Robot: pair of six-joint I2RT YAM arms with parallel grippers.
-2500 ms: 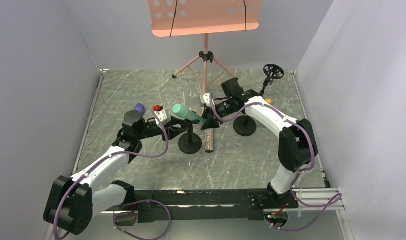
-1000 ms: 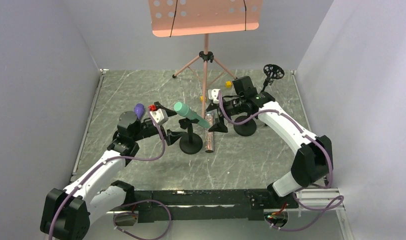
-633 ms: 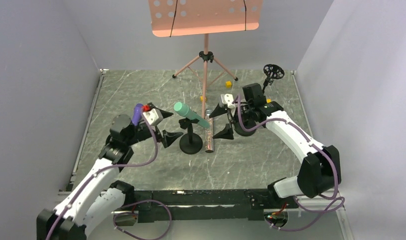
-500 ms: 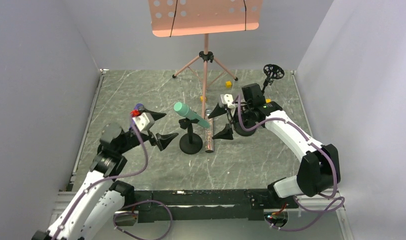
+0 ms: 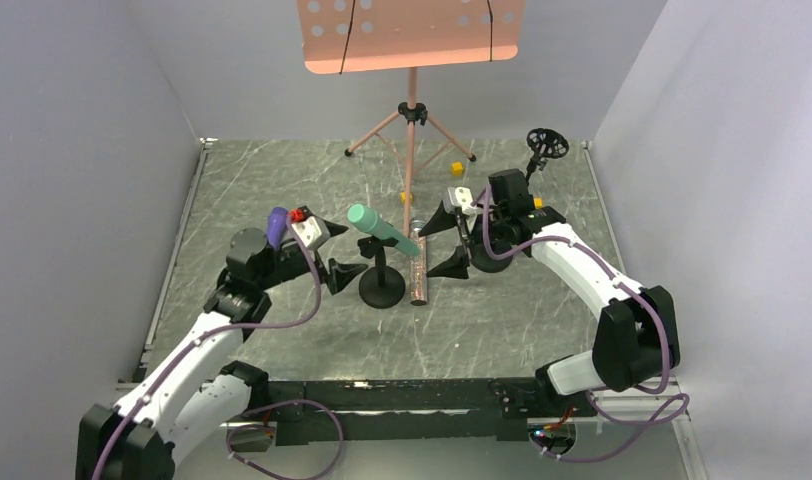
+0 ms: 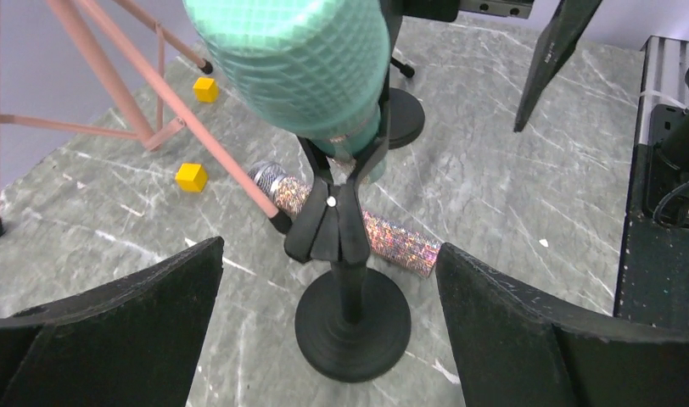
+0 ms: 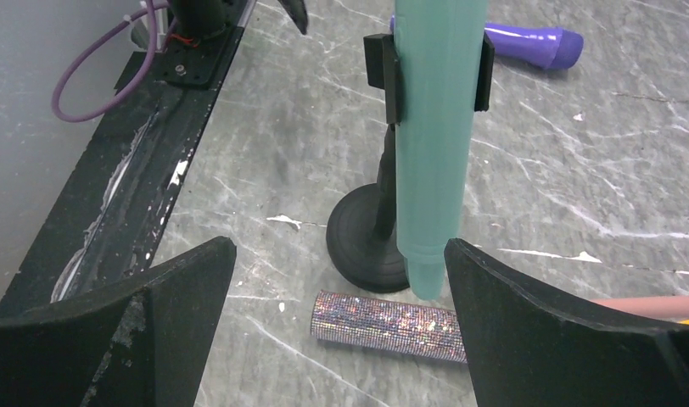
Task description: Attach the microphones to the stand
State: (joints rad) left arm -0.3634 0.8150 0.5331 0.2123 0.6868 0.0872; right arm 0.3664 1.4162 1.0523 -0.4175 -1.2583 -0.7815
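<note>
Both gape empty — left pincer (image 5: 338,249) and right pincer (image 5: 439,246); between them a mint-green stick microphone (image 5: 380,229) sits clipped in a black round-based stand (image 5: 381,291).

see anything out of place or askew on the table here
Two microphones lie loose on the table: the glittery microphone flat beside the stand, and the purple microphone by the left arm. Only the mint-green microphone sits in a clip, tilted. Small yellow cubes lie near the pink tripod.
</note>
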